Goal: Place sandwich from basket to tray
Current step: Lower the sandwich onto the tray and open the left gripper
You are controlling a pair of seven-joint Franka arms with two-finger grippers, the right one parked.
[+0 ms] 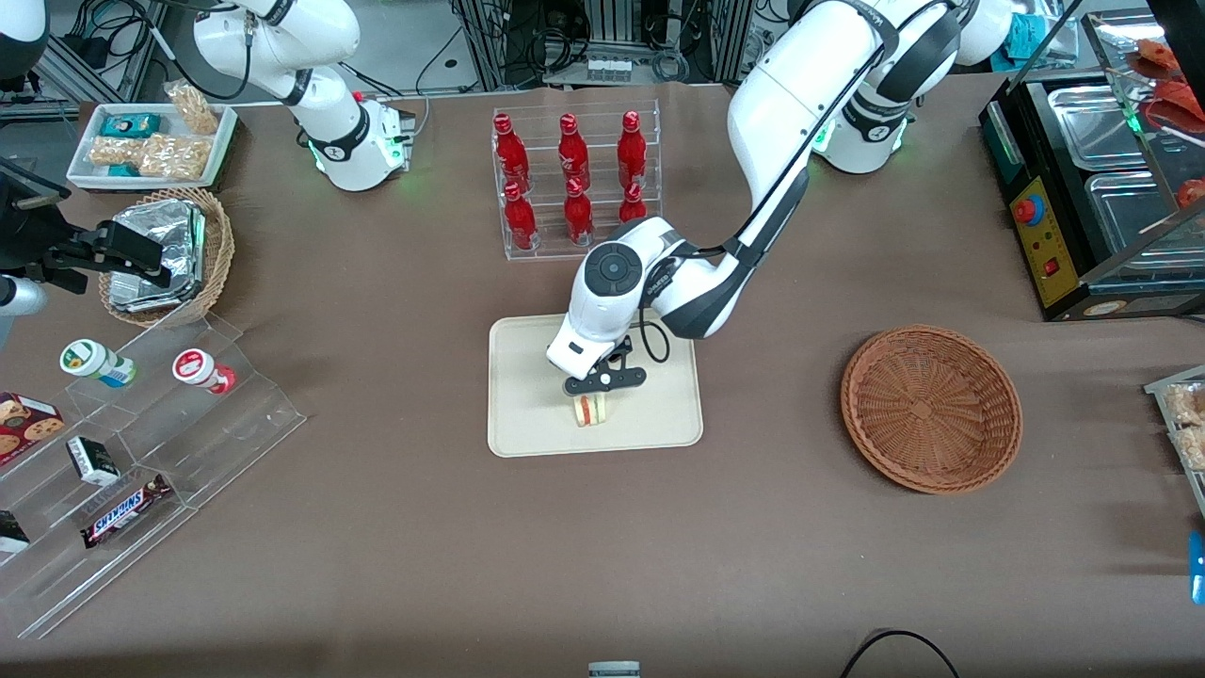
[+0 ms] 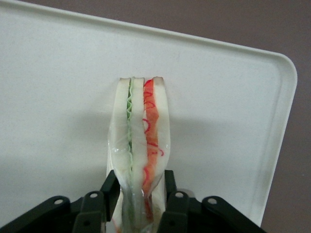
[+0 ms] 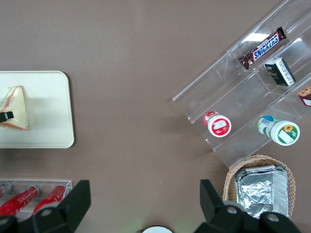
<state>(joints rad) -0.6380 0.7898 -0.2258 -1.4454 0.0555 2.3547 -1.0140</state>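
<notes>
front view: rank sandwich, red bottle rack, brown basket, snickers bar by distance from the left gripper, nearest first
1. sandwich: on the tray, pinched in the gripper.
2. red bottle rack: farther from the camera than the tray.
3. brown basket: toward the working arm's end.
4. Snickers bar: on the clear stand, parked arm's end.

A: Any writing you can read here?

B: One clear word: "SNICKERS", white letters on the brown candy bar (image 1: 125,509) lying in the clear stepped display rack (image 1: 141,452) toward the parked arm's end of the bench. The right wrist view shows the same word on it.

A: The red bottles (image 1: 568,179)? The little cups?

B: They carry labels, but nothing legible. The black appliance (image 1: 1083,198) with the red knob has marks too small to read.
</notes>
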